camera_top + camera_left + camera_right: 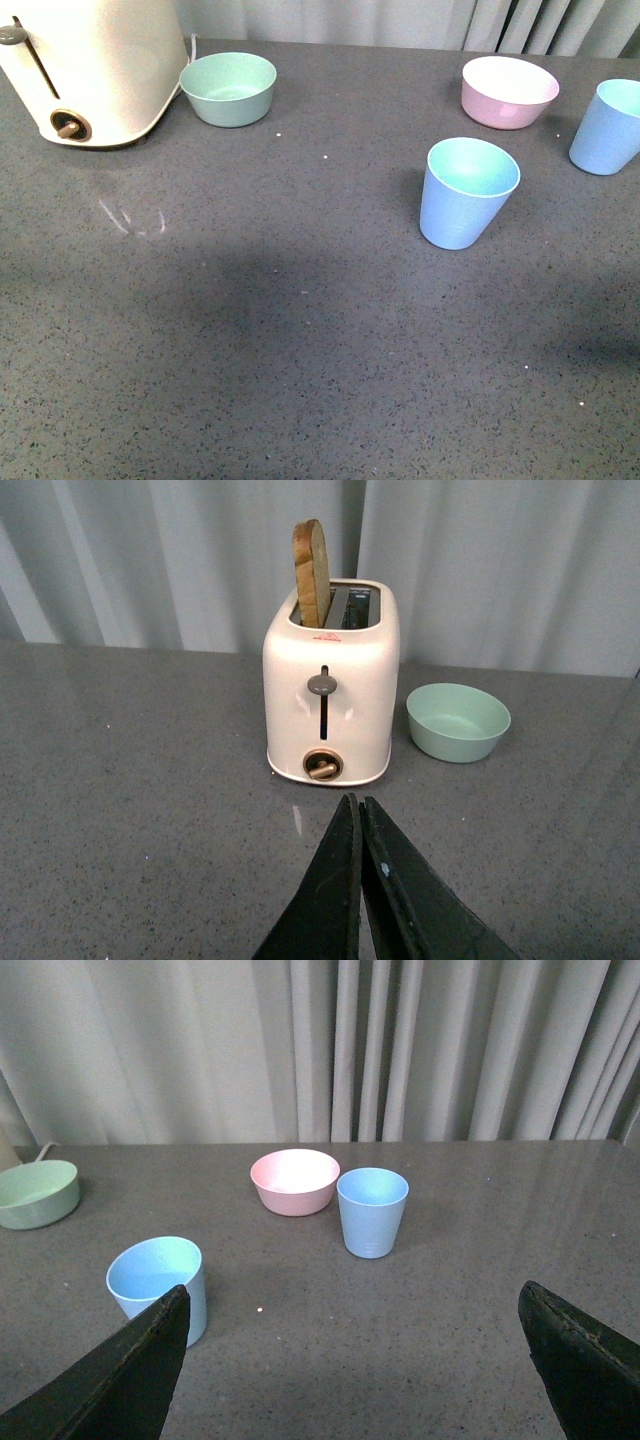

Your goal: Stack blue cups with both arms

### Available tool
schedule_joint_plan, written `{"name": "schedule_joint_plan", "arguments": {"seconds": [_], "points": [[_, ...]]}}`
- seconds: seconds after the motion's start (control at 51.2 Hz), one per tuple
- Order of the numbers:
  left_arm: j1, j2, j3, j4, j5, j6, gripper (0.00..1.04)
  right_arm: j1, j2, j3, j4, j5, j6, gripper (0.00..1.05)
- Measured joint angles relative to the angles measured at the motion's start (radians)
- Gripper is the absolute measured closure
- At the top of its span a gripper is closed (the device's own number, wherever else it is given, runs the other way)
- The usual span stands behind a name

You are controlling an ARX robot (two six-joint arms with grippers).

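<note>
Two light blue cups stand upright and apart on the grey countertop. One blue cup (467,192) (158,1286) is in the middle right of the front view. The other blue cup (606,127) (372,1211) stands at the far right edge, next to the pink bowl. Neither arm shows in the front view. My right gripper (355,1305) is open and empty, its fingers wide apart, short of both cups; the nearer cup sits just beyond one fingertip (168,1310). My left gripper (359,805) is shut on nothing and points at the toaster, with no cup in its view.
A cream toaster (85,65) (332,685) with a slice of bread (313,572) stands at the back left. A mint-green bowl (228,88) (458,721) (36,1194) sits beside it. A pink bowl (508,91) (294,1181) is at the back right. Curtains hang behind the counter.
</note>
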Motion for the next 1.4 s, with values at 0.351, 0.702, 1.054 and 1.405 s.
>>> {"name": "schedule_joint_plan", "arguments": {"seconds": [0.351, 0.702, 1.054, 1.405], "points": [[0.094, -0.260, -0.023, -0.222, 0.098, 0.001, 1.03, 0.000, 0.000, 0.000, 0.000, 0.000, 0.000, 0.09], [0.095, -0.476, -0.023, -0.421, 0.099, 0.001, 1.03, 0.000, 0.000, 0.000, 0.000, 0.000, 0.000, 0.09], [0.095, -0.623, -0.023, -0.565, 0.099, 0.001, 1.03, 0.000, 0.000, 0.000, 0.000, 0.000, 0.000, 0.09], [0.095, -0.772, -0.023, -0.736, 0.098, 0.001, 1.03, 0.000, 0.000, 0.000, 0.000, 0.000, 0.000, 0.09]]}}
